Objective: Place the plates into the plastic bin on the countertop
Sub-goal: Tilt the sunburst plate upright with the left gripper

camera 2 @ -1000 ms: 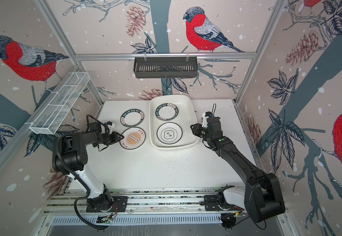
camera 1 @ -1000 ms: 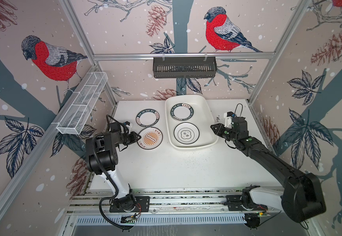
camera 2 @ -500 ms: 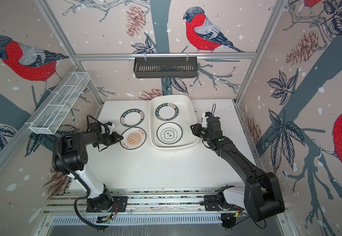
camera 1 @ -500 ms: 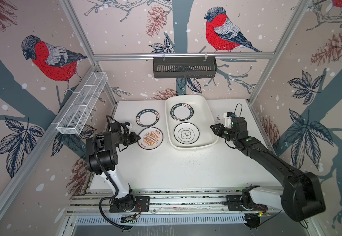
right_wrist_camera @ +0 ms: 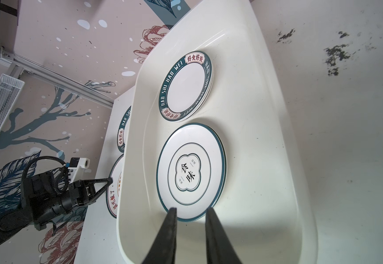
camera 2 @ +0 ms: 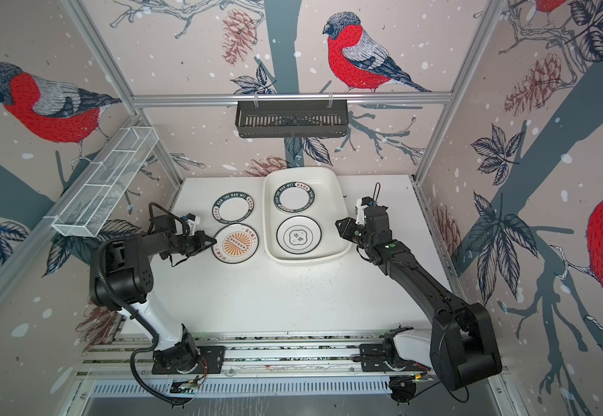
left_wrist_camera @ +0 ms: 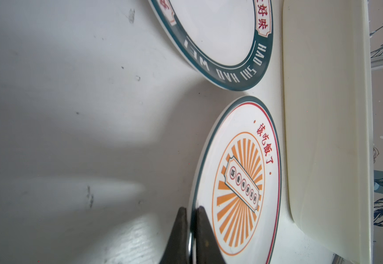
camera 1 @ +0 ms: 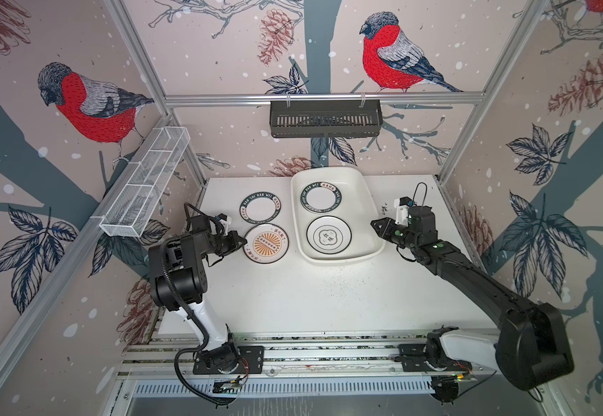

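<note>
Rim of sunburst plate [left_wrist_camera: 238, 182] sits pinched in left hand [left_wrist_camera: 191, 209].

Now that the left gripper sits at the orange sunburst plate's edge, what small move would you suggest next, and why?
Probably a short lift of the left gripper: its jaws are shut on the rim of the orange sunburst plate, which lies on the countertop beside the plastic bin, whose raised wall it must clear.
</note>
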{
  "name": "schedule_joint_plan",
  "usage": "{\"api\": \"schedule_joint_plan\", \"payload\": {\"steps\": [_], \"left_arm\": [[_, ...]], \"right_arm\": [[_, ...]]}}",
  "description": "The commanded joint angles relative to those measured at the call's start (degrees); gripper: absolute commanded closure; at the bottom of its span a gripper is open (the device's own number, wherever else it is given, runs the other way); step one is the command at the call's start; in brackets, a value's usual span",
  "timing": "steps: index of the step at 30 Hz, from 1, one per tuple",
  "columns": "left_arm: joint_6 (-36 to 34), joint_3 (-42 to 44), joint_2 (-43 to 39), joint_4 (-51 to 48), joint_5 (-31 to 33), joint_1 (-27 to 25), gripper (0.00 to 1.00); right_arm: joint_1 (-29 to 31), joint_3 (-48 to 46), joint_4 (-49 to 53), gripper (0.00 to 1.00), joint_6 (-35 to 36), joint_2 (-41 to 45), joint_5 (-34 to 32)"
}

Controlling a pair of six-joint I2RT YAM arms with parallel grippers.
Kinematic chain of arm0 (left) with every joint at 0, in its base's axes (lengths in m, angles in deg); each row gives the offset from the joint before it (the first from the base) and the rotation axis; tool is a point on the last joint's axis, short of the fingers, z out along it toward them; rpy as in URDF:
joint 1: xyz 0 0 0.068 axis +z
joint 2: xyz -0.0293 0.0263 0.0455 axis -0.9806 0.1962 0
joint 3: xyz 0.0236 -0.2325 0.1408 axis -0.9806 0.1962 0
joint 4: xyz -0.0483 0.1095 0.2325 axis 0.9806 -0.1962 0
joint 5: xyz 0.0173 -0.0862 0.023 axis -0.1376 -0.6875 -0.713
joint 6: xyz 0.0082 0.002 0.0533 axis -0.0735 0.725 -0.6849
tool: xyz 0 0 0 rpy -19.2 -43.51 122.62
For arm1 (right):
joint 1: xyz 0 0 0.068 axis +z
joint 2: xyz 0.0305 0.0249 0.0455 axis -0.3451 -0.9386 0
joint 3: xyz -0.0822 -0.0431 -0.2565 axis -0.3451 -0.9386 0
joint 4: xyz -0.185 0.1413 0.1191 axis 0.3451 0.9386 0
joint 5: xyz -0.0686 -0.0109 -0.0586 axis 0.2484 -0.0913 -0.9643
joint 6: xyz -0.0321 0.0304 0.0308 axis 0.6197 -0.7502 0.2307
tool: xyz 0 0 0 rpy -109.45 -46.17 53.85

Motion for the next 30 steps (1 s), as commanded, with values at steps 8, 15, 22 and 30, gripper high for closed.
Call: {"api": "schedule_joint_plan", "payload": {"steps": [8,15,22,30], "left_arm": [[-1.7,-1.6,-5.0,-2.3,1.6,0.8,1.00],[-1.7,-3.5,-7.2,-3.4,1.0,1.3,1.00],[-0.4,-3.8,-8.9,-3.2,0.1,1.4,1.00],[0.5,-4.0,-12.9,-2.2,-1.6,1.4,1.00]], "right_arm": [[0.0,0.5,-1.7,0.75,-0.2,-0.1,0.3],[0.0,0.5,-2.1,0.75,-0.4,-0.1,0.5],[0.0,0.5,-1.9,0.75,-0.4,-0.1,0.6],[0.0,0.5,-3.2,0.72,-0.5,-1.5,2.4]]}}
